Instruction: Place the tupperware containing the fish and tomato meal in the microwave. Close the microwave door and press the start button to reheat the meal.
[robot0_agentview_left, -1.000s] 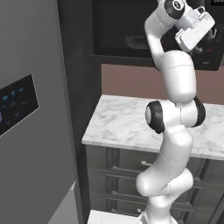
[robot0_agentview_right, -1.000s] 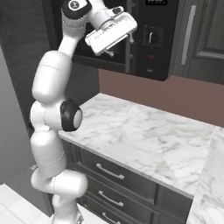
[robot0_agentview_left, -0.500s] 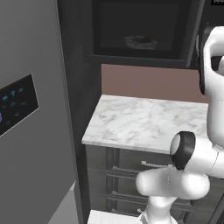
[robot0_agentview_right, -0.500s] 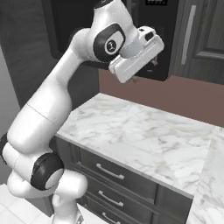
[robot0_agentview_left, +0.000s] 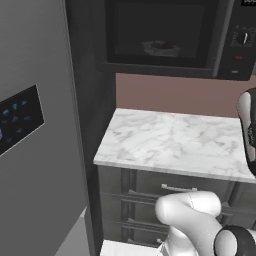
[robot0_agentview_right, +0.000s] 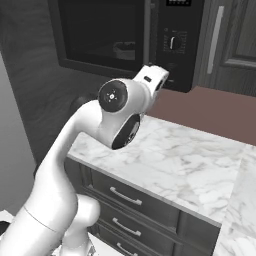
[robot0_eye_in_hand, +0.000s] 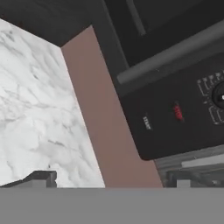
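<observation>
The microwave door (robot0_agentview_left: 160, 35) is closed, with the tupperware (robot0_agentview_left: 161, 48) inside; the jaws are wide open.

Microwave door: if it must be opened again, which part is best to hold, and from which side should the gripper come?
Take the microwave door by its long grey bar handle, which runs along the door edge beside the control panel. Come straight from the front and close across the bar. It is slim and seems to stand off the shut door, whose flat glass offers no hold.
</observation>
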